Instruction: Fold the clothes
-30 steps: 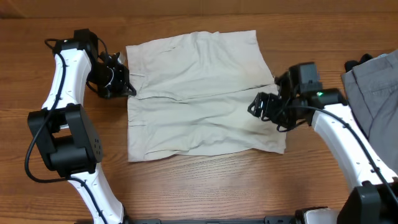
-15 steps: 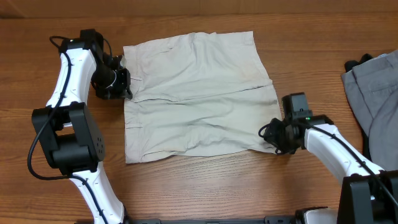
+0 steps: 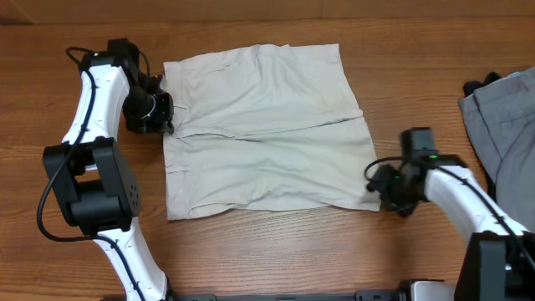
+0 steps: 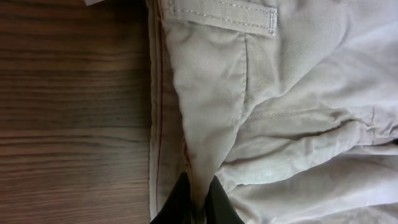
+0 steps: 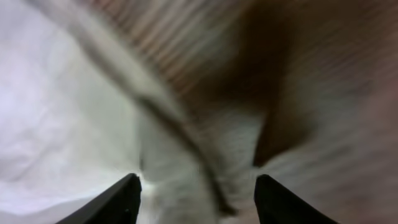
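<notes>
The beige shorts (image 3: 267,125) lie spread flat in the middle of the table, waistband to the left, legs to the right. My left gripper (image 3: 165,119) is at the middle of the waistband edge and is shut on a pinch of the shorts' fabric (image 4: 198,180). My right gripper (image 3: 383,191) is open at the near right corner of the shorts. In the right wrist view the fingers (image 5: 198,198) stand wide apart with the blurred hem (image 5: 180,143) between them.
A grey garment (image 3: 501,117) lies at the right edge of the table, with a dark item (image 3: 478,84) beside it. Bare wood table (image 3: 267,251) runs along the front.
My right arm has swung from the shorts' right edge down and right to their near right corner. The shorts have shifted slightly left. The left gripper has barely moved.
</notes>
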`<state>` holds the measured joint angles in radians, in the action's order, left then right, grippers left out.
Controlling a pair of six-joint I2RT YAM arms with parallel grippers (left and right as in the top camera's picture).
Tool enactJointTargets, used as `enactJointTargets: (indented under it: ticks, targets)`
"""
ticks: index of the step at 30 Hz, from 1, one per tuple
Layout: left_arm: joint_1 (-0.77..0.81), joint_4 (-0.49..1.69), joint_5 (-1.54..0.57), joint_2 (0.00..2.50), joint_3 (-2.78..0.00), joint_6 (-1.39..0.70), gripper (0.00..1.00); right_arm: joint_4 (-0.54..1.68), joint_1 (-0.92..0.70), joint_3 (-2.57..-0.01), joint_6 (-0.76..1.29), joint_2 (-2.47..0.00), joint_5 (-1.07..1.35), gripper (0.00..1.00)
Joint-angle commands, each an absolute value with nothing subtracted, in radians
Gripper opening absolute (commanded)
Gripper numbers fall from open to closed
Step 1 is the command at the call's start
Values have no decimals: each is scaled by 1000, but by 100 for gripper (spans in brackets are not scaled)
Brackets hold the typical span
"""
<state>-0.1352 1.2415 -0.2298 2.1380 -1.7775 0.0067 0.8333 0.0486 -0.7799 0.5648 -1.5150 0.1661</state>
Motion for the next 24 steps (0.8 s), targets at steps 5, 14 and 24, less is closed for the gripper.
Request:
enactJointTargets:
  ticks: [5, 14, 24]
  targets:
    - [-143, 1222, -210, 2153, -1794, 27, 4, 902, 137, -818, 470, -1489, 343, 61]
    - [-144, 1222, -210, 2153, -1794, 27, 6, 883, 124, -728, 550, -1489, 375, 51]
    - [-144, 1222, -210, 2153, -1794, 27, 6, 727, 125, -606, 599, -1489, 411, 19]
